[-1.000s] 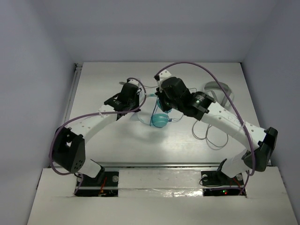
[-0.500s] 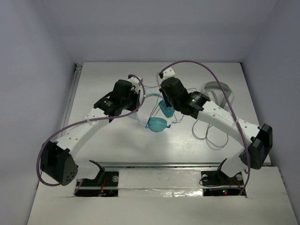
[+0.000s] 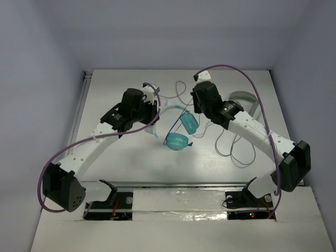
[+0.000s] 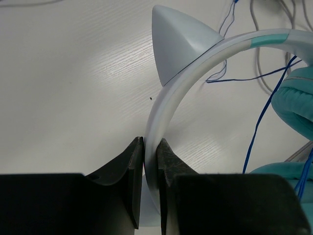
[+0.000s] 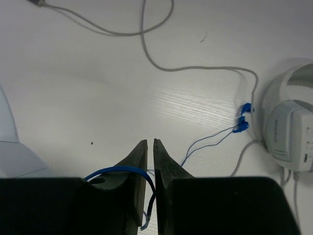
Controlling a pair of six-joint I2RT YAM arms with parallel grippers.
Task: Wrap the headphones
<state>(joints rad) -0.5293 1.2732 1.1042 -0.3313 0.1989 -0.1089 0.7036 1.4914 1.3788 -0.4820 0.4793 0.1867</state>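
Note:
The headphones have teal ear cups and a white headband with a pointed cat ear. They are lifted at mid-table. My left gripper is shut on the headband; the ear cups sit at the right of the left wrist view. My right gripper is behind the ear cups, shut on the thin dark blue cable, which loops over its left finger. More blue cable lies on the table ahead of it, and a length hangs by the cups.
A white electrical device lies at the back right and shows at the right edge of the right wrist view. Its pale cable runs behind my grippers and loops near the right arm.
My right gripper has moved back and to the right, away from the ear cups, with the blue cable in it. The upper ear cup has swung right. My left gripper keeps hold of the headband.

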